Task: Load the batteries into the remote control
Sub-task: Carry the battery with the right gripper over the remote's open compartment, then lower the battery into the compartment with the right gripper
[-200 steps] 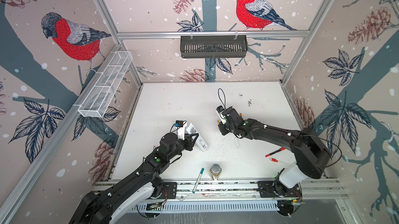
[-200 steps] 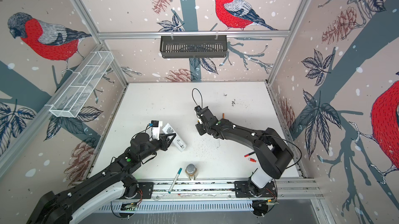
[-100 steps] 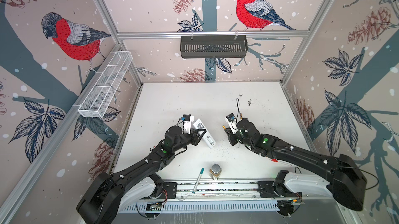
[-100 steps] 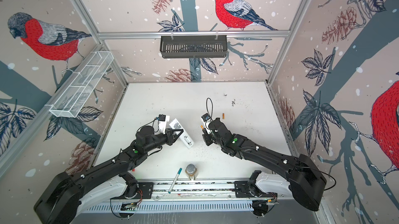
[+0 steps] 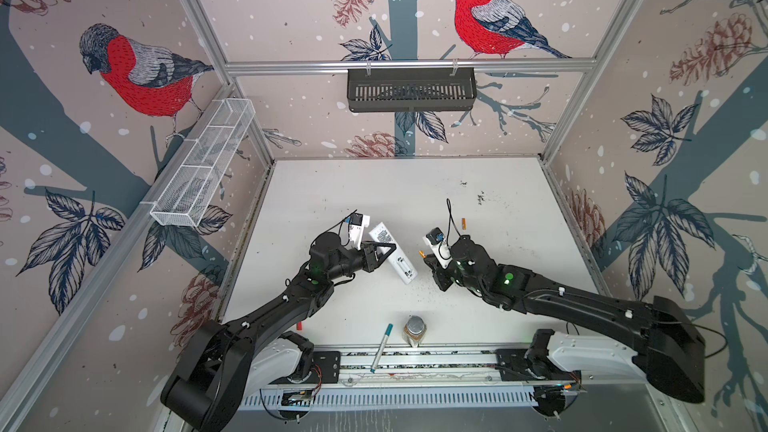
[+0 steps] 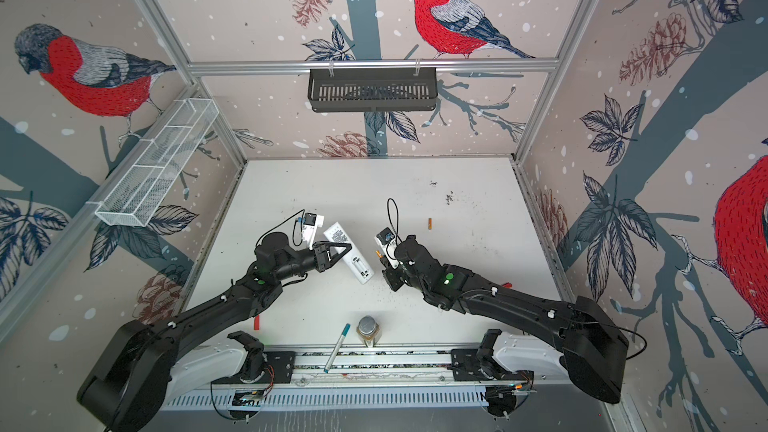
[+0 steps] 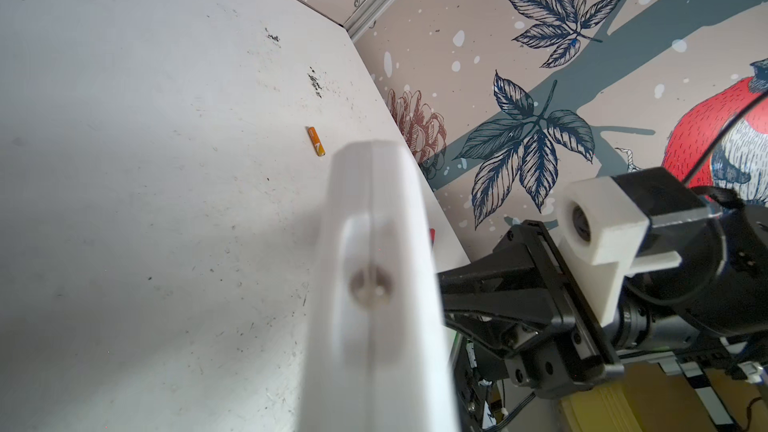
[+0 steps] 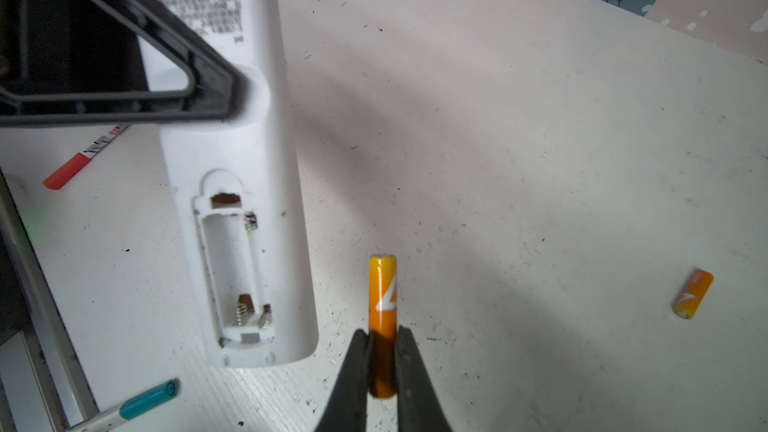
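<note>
My left gripper (image 5: 384, 249) is shut on the white remote control (image 5: 392, 253) (image 6: 349, 253), held back up at mid-table. Its battery bay (image 8: 232, 272) is uncovered, with bare springs and no cell inside. In the left wrist view the remote control (image 7: 374, 284) is a close blur that hides the jaws. My right gripper (image 8: 382, 342) is shut on one orange battery (image 8: 382, 305), lengthwise beside the remote's bay end. That battery's tip (image 5: 421, 254) shows in both top views. A second battery (image 5: 464, 224) (image 8: 693, 294) lies loose on the table, farther back.
A jar with a metal lid (image 5: 414, 329) and a teal-capped marker (image 5: 382, 346) sit by the front rail. A red-capped marker (image 8: 70, 168) lies under my left arm, another (image 6: 506, 284) by my right arm. Baskets hang on the back wall (image 5: 411, 89) and left wall (image 5: 203, 172).
My left gripper has carried the remote a little rightward. My right arm has swung round, and its gripper has come nearer the front with the battery, closer to the remote's bay end.
</note>
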Robot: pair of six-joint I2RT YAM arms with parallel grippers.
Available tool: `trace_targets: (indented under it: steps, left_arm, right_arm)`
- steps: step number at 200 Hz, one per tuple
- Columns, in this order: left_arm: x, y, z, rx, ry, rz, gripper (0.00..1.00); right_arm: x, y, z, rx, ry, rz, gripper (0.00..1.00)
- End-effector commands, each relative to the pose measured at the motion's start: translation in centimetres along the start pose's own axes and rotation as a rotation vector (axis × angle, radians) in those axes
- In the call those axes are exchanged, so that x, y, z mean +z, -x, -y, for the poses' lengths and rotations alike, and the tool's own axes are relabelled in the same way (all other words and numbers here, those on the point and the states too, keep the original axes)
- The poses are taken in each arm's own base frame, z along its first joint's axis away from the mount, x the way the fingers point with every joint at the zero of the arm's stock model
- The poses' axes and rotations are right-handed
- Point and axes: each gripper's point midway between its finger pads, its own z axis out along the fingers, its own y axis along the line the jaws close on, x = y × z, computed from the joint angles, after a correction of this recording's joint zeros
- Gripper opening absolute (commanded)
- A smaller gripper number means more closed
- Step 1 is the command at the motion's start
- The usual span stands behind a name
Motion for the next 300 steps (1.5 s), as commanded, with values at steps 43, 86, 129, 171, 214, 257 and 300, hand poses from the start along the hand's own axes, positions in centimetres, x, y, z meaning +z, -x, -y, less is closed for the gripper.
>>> trace_targets:
  steps: [43,86,129,171,214,257,300]
  left_arm:
    - [-0.5,1.7,-0.4,-0.041,-0.031,0.053,0.0]
    - [-0.7,1.9,-0.7,-0.075,-0.044,0.054,0.0]
    - [-0.8,1.9,-1.1,-0.098,-0.045,0.053,0.0]
    - [-0.9,2.1,-1.6,-0.121,-0.041,0.06,0.0]
    - [-1.2,2.3,-2.1,-0.141,-0.035,0.066,0.0]
    - [-1.3,2.6,-2.1,-0.141,-0.049,0.074,0.0]
    - [-1.3,2.6,-2.2,-0.144,-0.054,0.077,0.0]
  right_arm:
    - [0.5,2.1,-2.9,-0.028,0.061,0.055,0.14]
    - [1.9,1.9,-4.1,-0.05,0.061,0.018,0.14]
    - [3.1,1.4,-3.4,-0.033,-0.006,-0.058,0.14]
    - [3.2,1.4,-3.4,-0.035,-0.022,-0.074,0.14]
    - [3.3,1.4,-3.8,-0.039,-0.012,-0.09,0.14]
    - [3.7,1.1,-3.9,-0.042,-0.018,-0.116,0.15]
    - [4.0,1.4,-4.2,-0.049,-0.009,-0.119,0.16]
